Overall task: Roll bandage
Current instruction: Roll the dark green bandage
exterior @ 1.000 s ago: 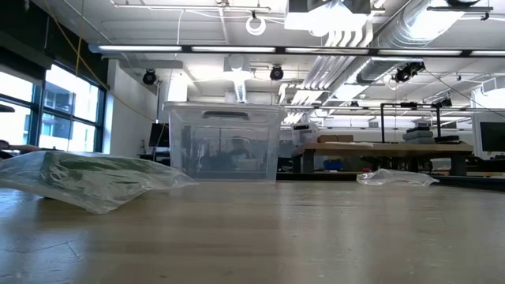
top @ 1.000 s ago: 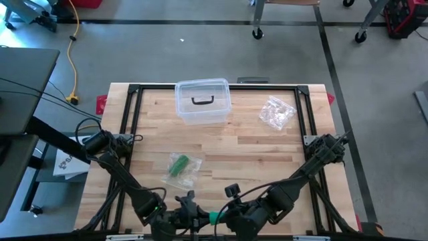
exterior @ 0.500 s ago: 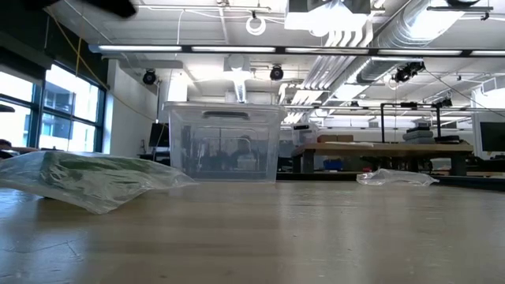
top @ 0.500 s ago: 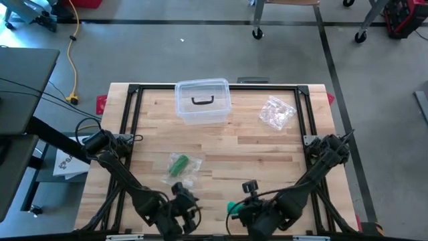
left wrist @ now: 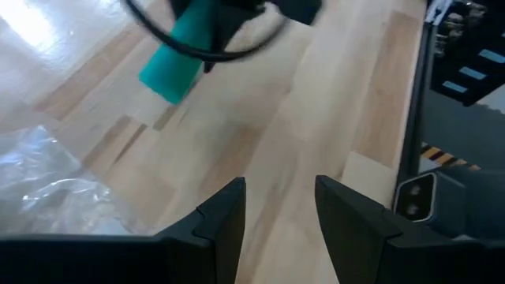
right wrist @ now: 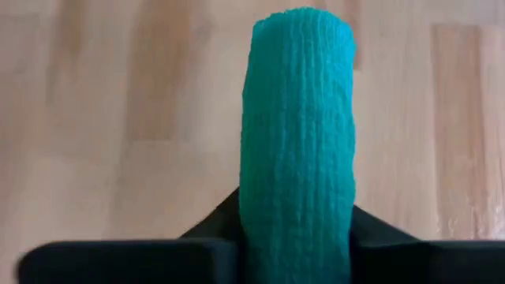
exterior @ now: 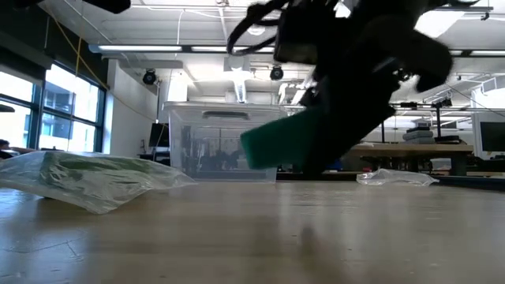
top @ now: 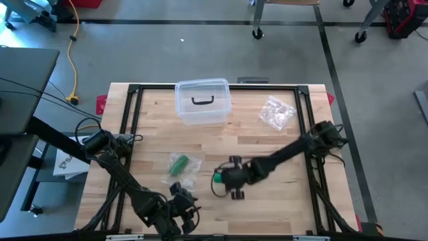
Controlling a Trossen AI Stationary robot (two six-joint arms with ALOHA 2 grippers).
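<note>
The teal bandage (right wrist: 298, 142) appears fully wound into a tight roll, clamped between the fingers of the right end effector (top: 221, 179) just above the middle of the table (top: 267, 144), near a bagged green roll (top: 179, 165). The left end effector (left wrist: 278, 207) waits at the table's near edge, fingers parted and empty. What likely remains is setting the roll down, perhaps in the clear lidded bin (top: 202, 102).

grey floor (top: 167, 47), tall windows (exterior: 47, 110), workbench (exterior: 387, 150) behind.
</note>
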